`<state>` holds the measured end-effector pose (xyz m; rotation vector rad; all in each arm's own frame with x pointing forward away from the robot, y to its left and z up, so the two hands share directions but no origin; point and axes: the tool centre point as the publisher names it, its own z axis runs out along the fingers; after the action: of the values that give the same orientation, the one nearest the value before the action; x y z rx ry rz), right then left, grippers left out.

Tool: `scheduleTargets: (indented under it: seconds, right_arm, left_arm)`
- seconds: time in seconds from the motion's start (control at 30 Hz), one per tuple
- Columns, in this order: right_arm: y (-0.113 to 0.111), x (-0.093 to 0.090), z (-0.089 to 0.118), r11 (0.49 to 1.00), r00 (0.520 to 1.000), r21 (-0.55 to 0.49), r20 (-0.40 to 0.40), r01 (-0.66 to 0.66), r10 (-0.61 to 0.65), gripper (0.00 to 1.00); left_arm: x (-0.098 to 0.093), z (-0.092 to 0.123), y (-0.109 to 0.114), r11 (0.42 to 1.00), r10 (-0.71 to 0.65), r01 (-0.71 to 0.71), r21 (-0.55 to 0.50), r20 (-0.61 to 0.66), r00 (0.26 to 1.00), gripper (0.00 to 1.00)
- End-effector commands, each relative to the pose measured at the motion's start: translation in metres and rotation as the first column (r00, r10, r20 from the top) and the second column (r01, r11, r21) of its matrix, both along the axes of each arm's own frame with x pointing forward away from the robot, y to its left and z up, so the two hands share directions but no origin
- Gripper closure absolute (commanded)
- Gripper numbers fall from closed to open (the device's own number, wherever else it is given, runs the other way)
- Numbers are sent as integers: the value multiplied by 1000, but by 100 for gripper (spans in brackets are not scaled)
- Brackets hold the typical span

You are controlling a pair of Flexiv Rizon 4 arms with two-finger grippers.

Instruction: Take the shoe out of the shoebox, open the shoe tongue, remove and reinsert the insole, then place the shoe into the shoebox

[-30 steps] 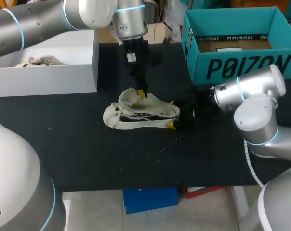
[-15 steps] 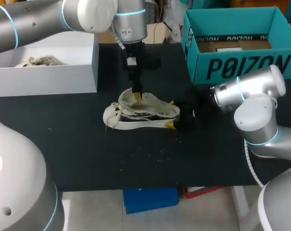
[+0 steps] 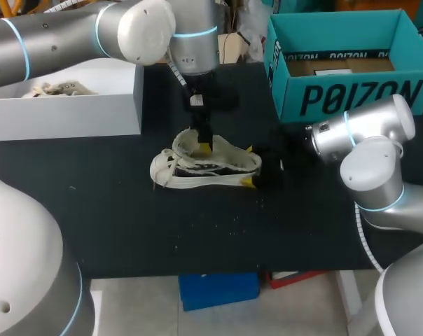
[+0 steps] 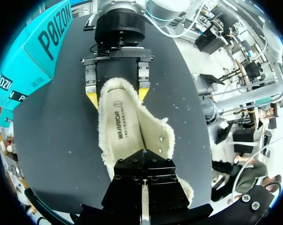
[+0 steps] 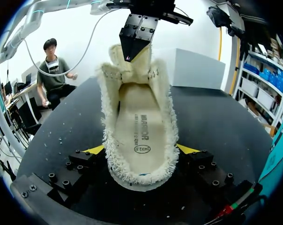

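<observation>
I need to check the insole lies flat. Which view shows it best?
The right wrist view: it looks straight into the shoe, showing the insole nearly whole. The left wrist view shows only its heel half. The head view shows the shoe side-on, insole hidden.

The shoe [image 3: 208, 166] rests on the table [image 3: 127, 210], its heel between the right gripper's [image 5: 140, 151] fingers, which press it from both sides. Ahead of that gripper, at the shoe's tongue, sits the left gripper [image 3: 206, 145]. The shoebox [image 3: 351, 94] stands beside the right gripper, and a second box [image 3: 71, 105] stands beyond the left one.
</observation>
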<state>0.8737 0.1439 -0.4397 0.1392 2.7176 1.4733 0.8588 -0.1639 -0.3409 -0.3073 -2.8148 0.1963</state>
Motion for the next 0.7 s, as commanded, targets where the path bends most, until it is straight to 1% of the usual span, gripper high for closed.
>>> scheduleTargets:
  seconds: [0.03, 0.3, 0.7]
  right_arm:
    - [0, 1, -3, 1000, 1000, -1, -1, 1, -1, 100]
    - [0, 1, -3, 1000, 1000, -1, -1, 1, -1, 100]
    - [0, 1, -3, 1000, 1000, -1, -1, 1, -1, 100]
  left_arm:
    - [2, -11, -10, 1000, -7, 7, 6, -7, 1000, 100]
    - [-4, -28, -20, 1000, -6, 6, 1, -34, 999, 100]
    - [-22, -53, -16, 1000, 28, -28, -1, -62, 998, 100]
